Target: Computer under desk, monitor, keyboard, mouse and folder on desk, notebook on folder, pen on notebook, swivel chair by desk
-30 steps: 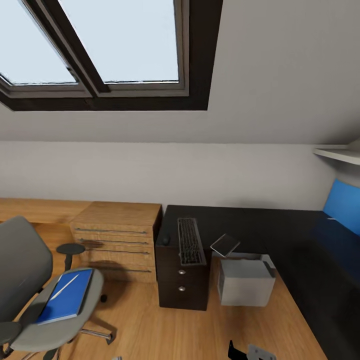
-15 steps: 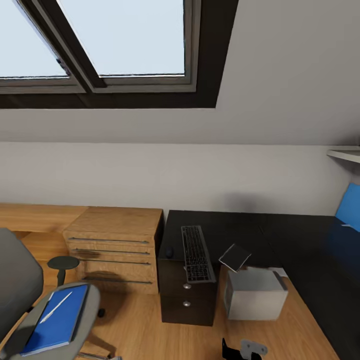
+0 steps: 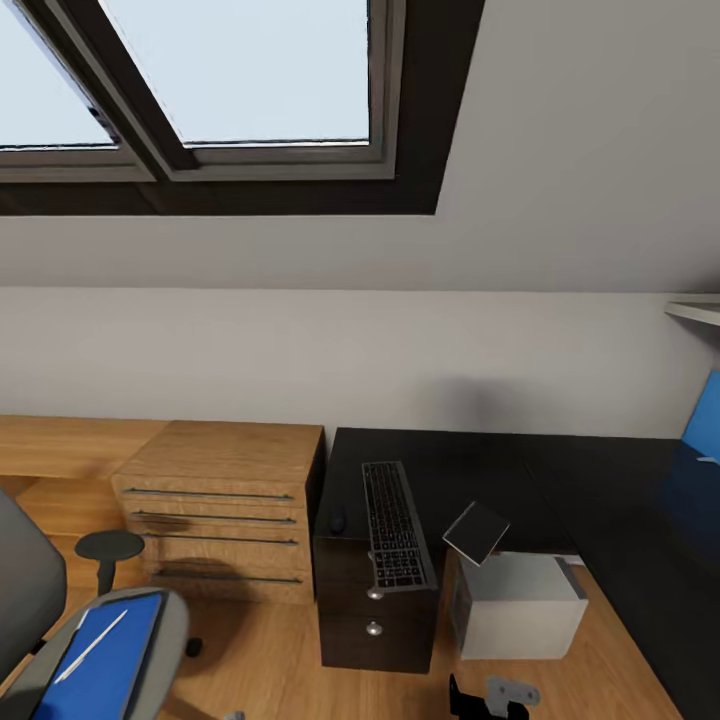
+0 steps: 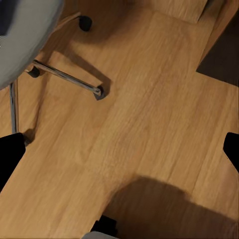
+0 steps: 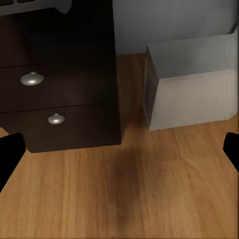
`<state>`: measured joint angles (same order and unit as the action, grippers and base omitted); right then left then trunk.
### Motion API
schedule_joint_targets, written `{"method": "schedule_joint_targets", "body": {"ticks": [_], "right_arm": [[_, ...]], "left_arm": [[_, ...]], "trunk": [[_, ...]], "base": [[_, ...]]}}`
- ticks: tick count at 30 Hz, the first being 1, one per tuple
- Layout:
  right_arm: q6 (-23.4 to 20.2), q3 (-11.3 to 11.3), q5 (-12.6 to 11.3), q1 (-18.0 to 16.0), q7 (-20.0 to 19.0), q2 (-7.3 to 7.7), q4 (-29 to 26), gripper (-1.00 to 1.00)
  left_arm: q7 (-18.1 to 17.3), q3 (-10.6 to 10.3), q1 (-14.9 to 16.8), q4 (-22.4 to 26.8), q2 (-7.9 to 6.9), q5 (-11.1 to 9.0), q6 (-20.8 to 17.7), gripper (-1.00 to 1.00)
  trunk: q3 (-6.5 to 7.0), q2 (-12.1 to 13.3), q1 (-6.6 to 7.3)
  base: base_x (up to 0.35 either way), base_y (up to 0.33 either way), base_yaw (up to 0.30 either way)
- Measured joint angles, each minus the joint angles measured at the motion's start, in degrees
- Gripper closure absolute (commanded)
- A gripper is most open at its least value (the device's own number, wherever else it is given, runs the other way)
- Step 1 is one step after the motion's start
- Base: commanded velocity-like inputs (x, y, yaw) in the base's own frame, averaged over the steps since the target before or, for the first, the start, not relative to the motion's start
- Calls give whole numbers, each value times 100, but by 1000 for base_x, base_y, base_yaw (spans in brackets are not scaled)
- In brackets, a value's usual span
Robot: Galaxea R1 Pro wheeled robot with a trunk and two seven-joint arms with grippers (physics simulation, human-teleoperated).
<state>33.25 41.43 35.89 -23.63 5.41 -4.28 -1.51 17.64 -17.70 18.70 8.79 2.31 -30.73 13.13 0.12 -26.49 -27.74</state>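
A: Right gripper (image 5: pixel 119 149) jaws wide apart, nothing between them; fingertips at both edges of the right wrist view, bare floor (image 5: pixel 124 199) beneath. Left gripper (image 4: pixel 119 152) same: spread wide, empty, hanging over the floor beside the chair's chrome base.

B: Layout, largest thing first?

A: Desk (image 3: pixel 560 480), glossy black L-top against the wall, dark drawer unit (image 3: pixel 375 615) at its near end. Swivel chair (image 3: pixel 30 590) at the left side of the head view, well apart from the desk. Computer (image 3: pixel 520 605) on the floor, tucked partly under the desk top, just beside the drawer unit. Folder (image 3: pixel 100 665), bright blue, flat on the chair seat, a thin white stick lying on it; probably the pen, too small to confirm. Keyboard (image 3: pixel 395 525) on the desk above the drawers, its near end looks to hang past the front edge. A dark tilted panel (image 3: pixel 477 532) beside it; cannot tell what it is. Mouse (image 3: pixel 338 520) touching the desk top just left of the keyboard.

B: Step in hand?

A: Judged: approaching the workspace. To do it well, square the base to the chair seat, stop short of the casters, keep both arms low and clear of the armrest (image 3: pixel 108 547), then reach for the folder flat-on so the stick does not roll off
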Motion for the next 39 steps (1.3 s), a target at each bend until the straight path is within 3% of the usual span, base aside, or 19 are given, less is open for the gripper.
{"method": "schedule_joint_targets", "body": {"ticks": [6, 15, 22, 39], "right_arm": [[0, 13, -19, 0, 0, 59, 0, -100], [-56, 5, 0, 14, 15, 64, 115, -100], [-123, 11, 3, 286, 23, 75, 244, -100], [-123, 11, 5, 304, 23, 76, 247, -100]], "left_arm": [[9, -7, 0, 34, 5, -16, 221, -100], [16, 13, -3, 30, 4, -27, 228, -100], [23, 29, -3, 28, -2, -35, 214, -100], [60, 52, -3, 27, -20, -39, 203, -100]], "trunk": [[0, 0, 0], [-151, -352, -196], [-278, -633, -350], [-584, -1317, -725]], "base": [[1, 0, -99], [0, 0, -12], [0, 0, 0], [0, 0, 0]]}}
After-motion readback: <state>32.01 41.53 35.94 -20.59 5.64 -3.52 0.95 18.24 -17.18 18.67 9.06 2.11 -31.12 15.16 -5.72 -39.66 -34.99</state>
